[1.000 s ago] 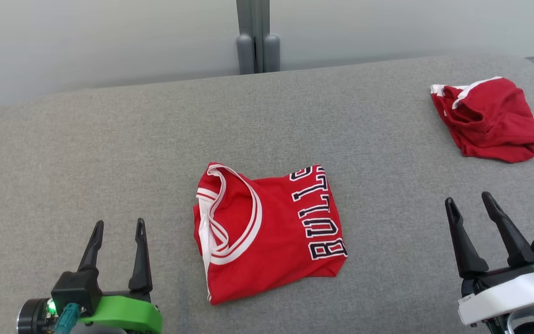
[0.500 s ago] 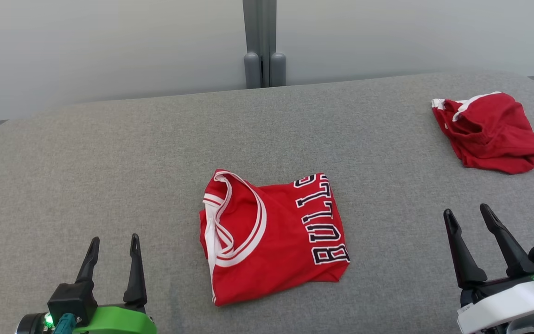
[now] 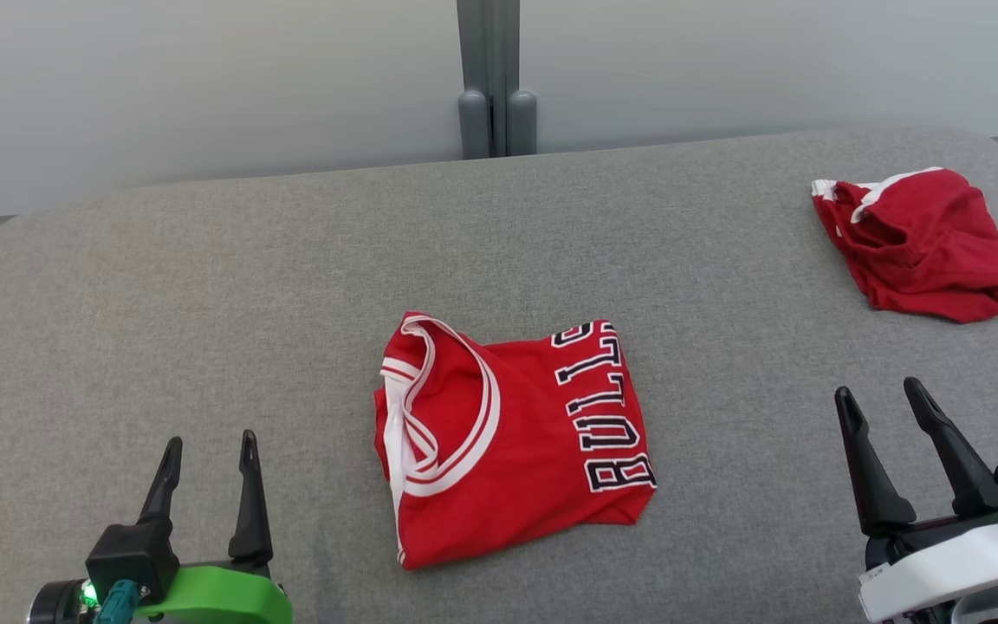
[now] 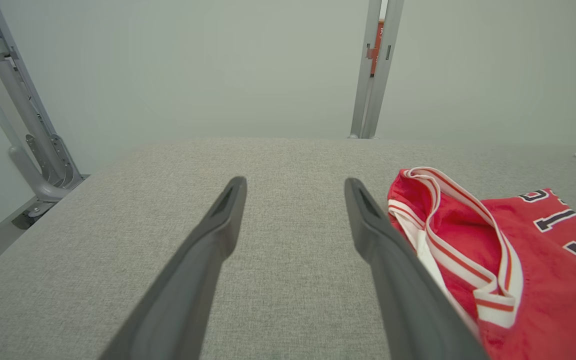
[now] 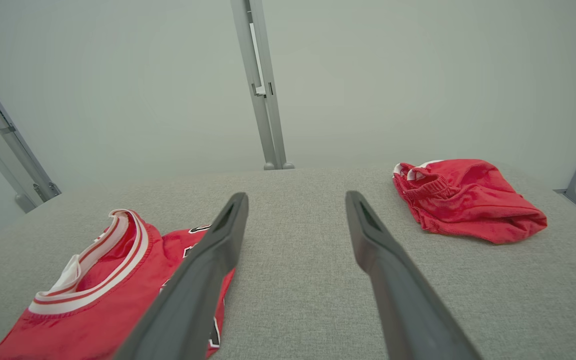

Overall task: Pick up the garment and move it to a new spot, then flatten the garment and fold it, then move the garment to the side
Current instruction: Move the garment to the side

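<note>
Folded red jersey (image 3: 512, 442) lies flat in the middle of the grey padded bench (image 3: 204, 286), between my two arms and a little ahead of both. The folded packet is close to square. Its collar and white trim sit at the left edge, and the lettering runs away from me along the right edge. Left fingers (image 3: 249, 494) are spread wide and hold nothing. They point straight up the bench, with the jersey off to their right. In the left wrist view the collar sits just beside the inner finger but does not touch it. Right fingers (image 3: 863, 459) are also spread and empty, leaning slightly inward, with the jersey off to their left and a wider strip of bare bench between. So the left arm is the nearer one. Both arms are low at the near edge, wrists roughly level, neither over the cloth. A bunched pair of red shorts (image 3: 923, 243) sits well apart at the far right. My reading is that the fold looks done and the shift to the side is still to do. A grip from the left would meet the collar edge first.
</note>
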